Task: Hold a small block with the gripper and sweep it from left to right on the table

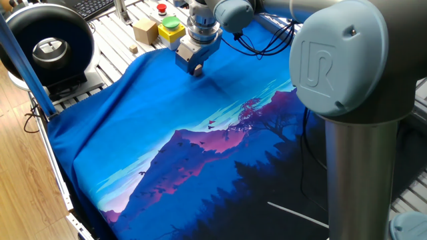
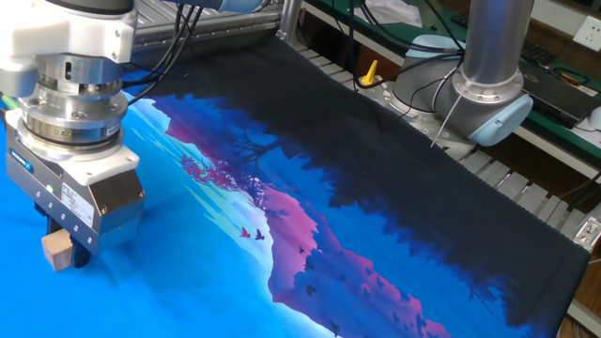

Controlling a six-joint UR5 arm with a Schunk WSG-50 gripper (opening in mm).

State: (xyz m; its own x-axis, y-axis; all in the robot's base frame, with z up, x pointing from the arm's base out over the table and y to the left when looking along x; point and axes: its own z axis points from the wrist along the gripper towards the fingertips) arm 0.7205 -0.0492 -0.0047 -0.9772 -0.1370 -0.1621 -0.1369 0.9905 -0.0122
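I am seeing the gripper [image 2: 60,250] pinching the small block [image 2: 56,251] between its nearly closed fingers. It is hanging low over the table [image 1: 153,120], near the far edge beside the yellow box [image 1: 171,31].

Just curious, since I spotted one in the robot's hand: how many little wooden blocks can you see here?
2. One small block is pinched in the gripper just above the blue table. Another tiny block sits on the metal slats near the tan box. Others may be hidden.

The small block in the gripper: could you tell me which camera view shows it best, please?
The other fixed view shows the small block best: close up, tan faces plain, pinched at the gripper tips. In one fixed view it is a tiny speck under the gripper.
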